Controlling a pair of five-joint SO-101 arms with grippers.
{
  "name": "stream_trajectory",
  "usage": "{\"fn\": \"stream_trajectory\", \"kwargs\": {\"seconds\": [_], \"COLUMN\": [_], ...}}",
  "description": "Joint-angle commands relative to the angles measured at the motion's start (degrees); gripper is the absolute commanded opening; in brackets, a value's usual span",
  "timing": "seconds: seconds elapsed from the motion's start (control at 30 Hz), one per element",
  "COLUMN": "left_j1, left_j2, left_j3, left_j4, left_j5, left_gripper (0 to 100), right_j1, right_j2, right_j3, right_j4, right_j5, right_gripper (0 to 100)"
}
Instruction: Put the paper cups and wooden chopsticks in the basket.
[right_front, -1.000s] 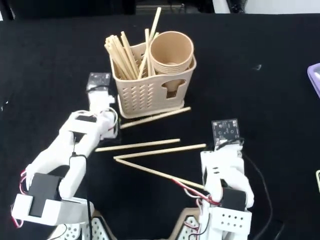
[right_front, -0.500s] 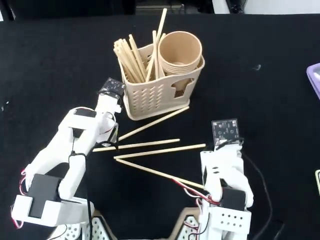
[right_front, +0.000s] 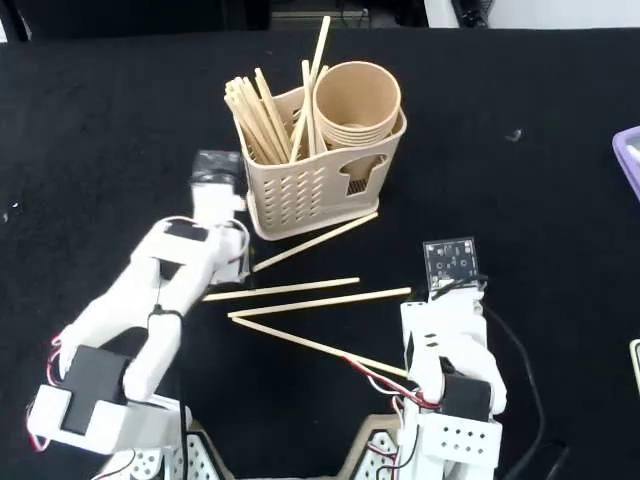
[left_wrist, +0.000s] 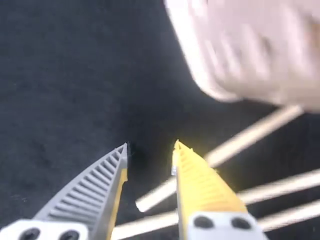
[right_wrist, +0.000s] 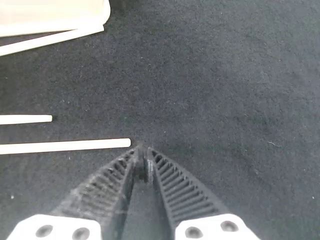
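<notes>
Since a second ago, the beige slotted basket has slid slightly rightward and turned on the black worktop, and the left arm has swung in toward its base. The slanted chopstick at that base now lies at a steeper angle.

The basket stands at the worktop's far middle, holding a stack of paper cups beside a bundle of wooden chopsticks. Three more sticks lie loose toward the near edge. The upper chopstick and middle chopstick are almost parallel. The nearest chopstick runs with one end hidden under the right arm.

The left gripper is partly open, with the slanted chopstick's end lying between its jaws and partly hidden behind the yellow finger; contact cannot be made out. The basket's corner beyond is a blur.

The right gripper is closed on nothing over bare cloth, its tip just beside the middle chopstick's end.

A purple object is cut off at the right edge.
</notes>
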Motion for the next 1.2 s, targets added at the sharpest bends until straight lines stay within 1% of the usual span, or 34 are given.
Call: {"fn": "stream_trajectory", "kwargs": {"seconds": [0.0, 0.07, 0.17, 0.2, 0.3, 0.4, 0.6, 0.7, 0.73, 0.83, 0.9, 0.97, 1.07, 1.17], "left_j1": [1.27, -1.01, -4.79, -5.32, -5.14, -4.97, -4.62, -5.41, -5.85, -7.52, -9.27, -11.91, -16.22, -19.47], "left_j2": [-0.88, -0.88, -0.88, -0.70, -0.88, -0.88, -0.88, -0.88, -0.97, -0.97, -0.97, -0.97, -0.70, -0.53], "left_j3": [-0.22, -0.13, -0.13, 0.13, 1.01, 1.10, 1.45, 1.36, 1.36, 0.75, -0.75, -2.59, -6.20, -6.64], "left_j4": [3.08, 3.16, 3.34, 3.52, 5.54, 8.79, 14.15, 14.68, 14.68, 14.33, 14.33, 14.24, 13.27, 8.97], "left_j5": [1.14, 2.20, 1.85, 0.70, -8.18, -14.42, -22.59, -23.56, -23.65, -23.30, -21.80, -16.44, -9.23, -1.23], "left_gripper": [16, 16, 16, 16, 16, 16, 16, 15, 14, 10, 12, 13, 14, 14], "right_j1": [-0.79, -0.79, -0.79, -0.79, -0.79, -0.79, -0.79, -0.79, -0.79, -0.79, -0.79, -0.79, -0.70, -0.70], "right_j2": [-5.41, -5.41, -5.41, -5.41, -5.41, -5.41, -5.41, -5.41, -5.41, -5.41, -5.41, -5.41, -5.23, -5.14], "right_j3": [-0.22, -0.22, -0.22, -0.22, -0.22, -0.22, -0.22, -0.22, -0.22, -0.22, -0.22, -0.84, -3.65, -7.34], "right_j4": [-0.70, -0.70, -0.70, -0.70, -0.70, -0.70, -0.70, -0.70, -0.70, -1.14, -1.49, -1.41, -0.97, -0.97], "right_j5": [0.44, 0.44, 0.44, 0.44, 0.44, 0.44, 0.44, 0.44, 0.44, 0.44, 0.53, 1.32, 4.75, 7.21], "right_gripper": [1.5, 1.5, 1.5, 1.5, 1.5, 1.5, 1.5, 1.5, 1.5, 1.5, 1.8, 5.7, 13.9, 14.2]}}
